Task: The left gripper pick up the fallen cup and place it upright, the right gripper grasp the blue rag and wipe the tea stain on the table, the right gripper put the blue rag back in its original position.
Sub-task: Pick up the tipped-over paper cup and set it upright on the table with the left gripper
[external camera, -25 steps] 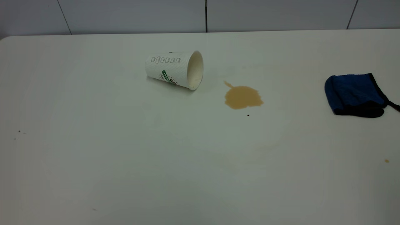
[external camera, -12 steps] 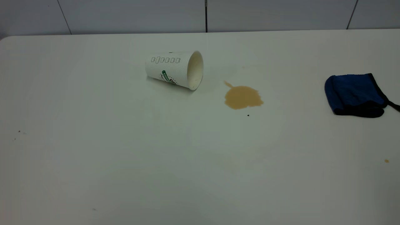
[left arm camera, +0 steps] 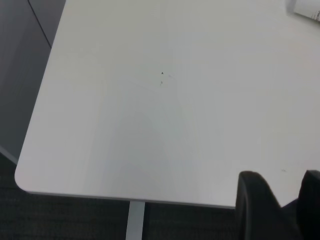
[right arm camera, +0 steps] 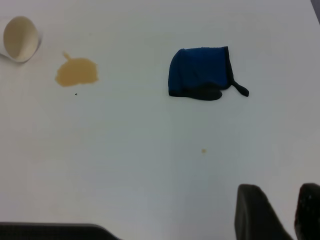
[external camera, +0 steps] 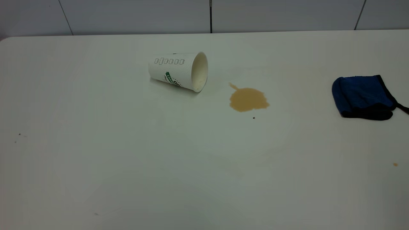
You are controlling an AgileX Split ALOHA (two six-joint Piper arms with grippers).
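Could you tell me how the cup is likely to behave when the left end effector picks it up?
The cup looks like thin paper, so it is probably light and may crush under a hard squeeze. Lying on its side on the table, it could roll if nudged.

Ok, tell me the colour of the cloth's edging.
Black edging on the royal-blue cloth, clearest in the right wrist view.

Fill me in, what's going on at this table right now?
Nothing is being handled yet. The cup lies on its side on the table, its mouth facing the tea stain beside it. The blue rag sits untouched toward the right side. The left pincer hangs over the table's near left corner, and the right pincer hangs back from the rag; both look open and hold nothing.
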